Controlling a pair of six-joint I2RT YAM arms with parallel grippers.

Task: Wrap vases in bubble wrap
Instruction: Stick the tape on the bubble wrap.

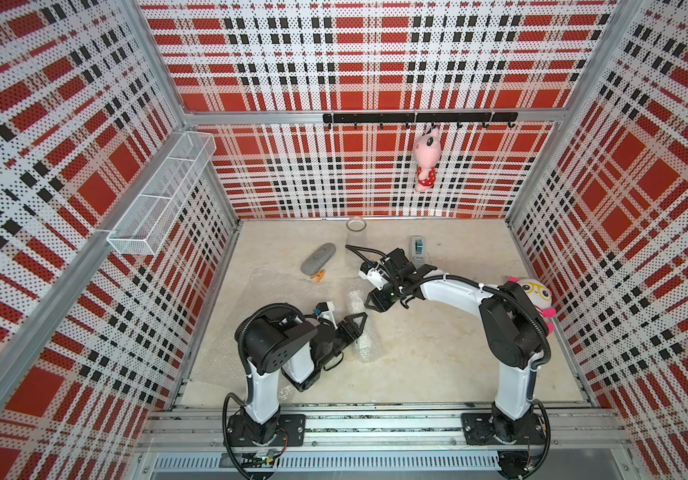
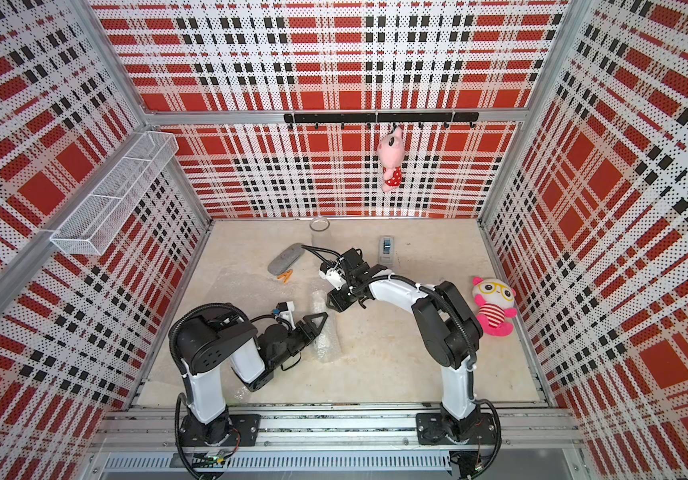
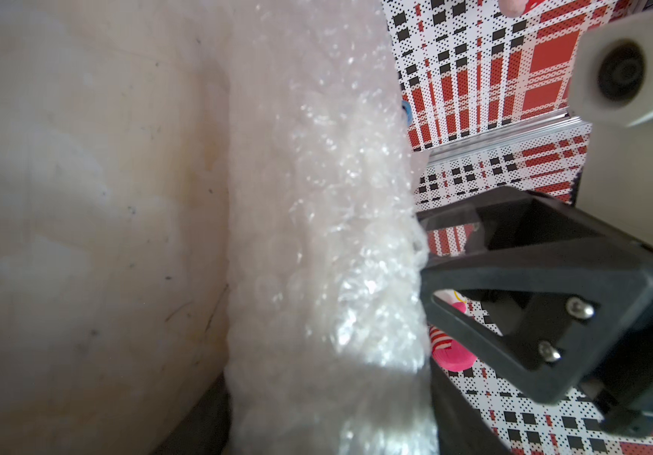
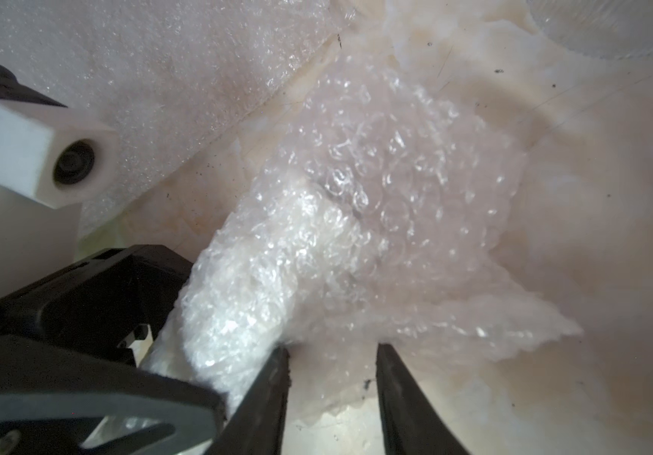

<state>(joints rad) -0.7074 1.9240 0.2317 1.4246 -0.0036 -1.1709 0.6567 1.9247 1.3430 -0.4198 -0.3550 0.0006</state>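
While the left pincer clamps the rolled bubble wrap lying mid-desk, the right pincer hovers over it, released; clear vase upright at the back.

Both top views look steeply down from high above the base rail at the frame's lower edge, facing the back wall, and share nearly the same scene. Each wrist camera sits very close to the bubble wrap, facing, apparently, the other arm's white camera housing.
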